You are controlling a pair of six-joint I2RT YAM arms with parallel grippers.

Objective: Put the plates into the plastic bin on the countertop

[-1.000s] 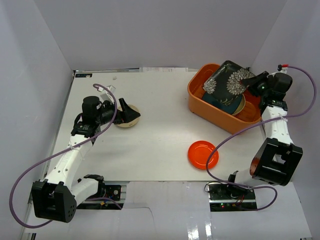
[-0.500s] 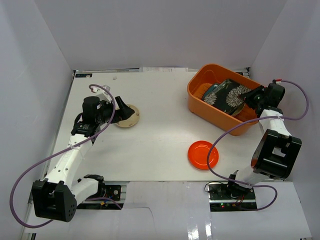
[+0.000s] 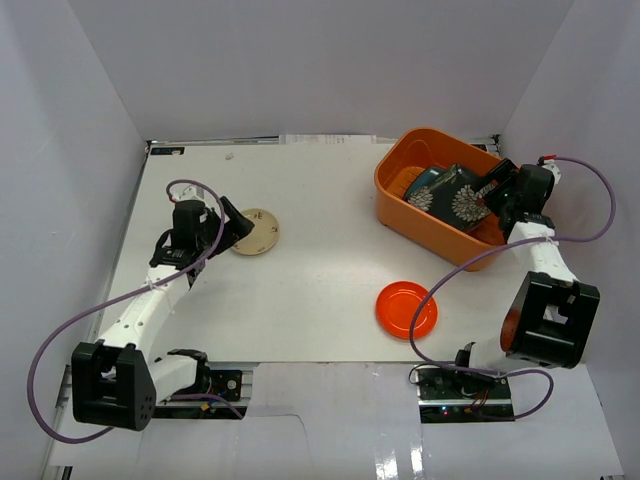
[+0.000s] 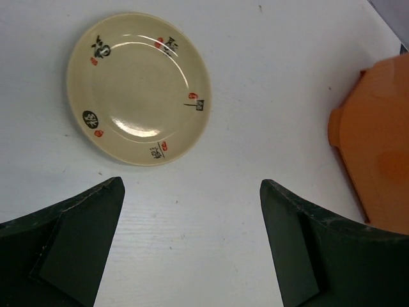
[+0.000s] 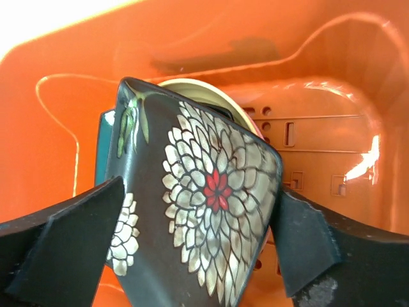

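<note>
— Lowered into the plastic bin [image 3: 420,235] since a second ago, my right pincer [image 3: 492,192] now stands spread, one finger on either side of the black flowered plate [image 5: 214,182], no longer pinching it.

— Where does that plate lie?

— Tilted inside the bin, leaning over the teal plate [image 5: 101,153] and the cream plate [image 5: 192,85]. Whether a finger touches its edge I cannot tell.

— And your left side?

— My left pincer [image 4: 192,185] is spread wide above the table [image 3: 320,260], with the patterned beige plate [image 4: 137,89] just ahead of the fingertips, lying flat. The red plate [image 3: 406,309] lies on the table near the bin, apart from both arms.

— How would you take the beige one?

— I judge it stiff, light, glazed and slippery, and liable to chip if dropped. Its rim is the only purchase: one finger under the raised edge, one above, gripped at the near side and carried level.
</note>
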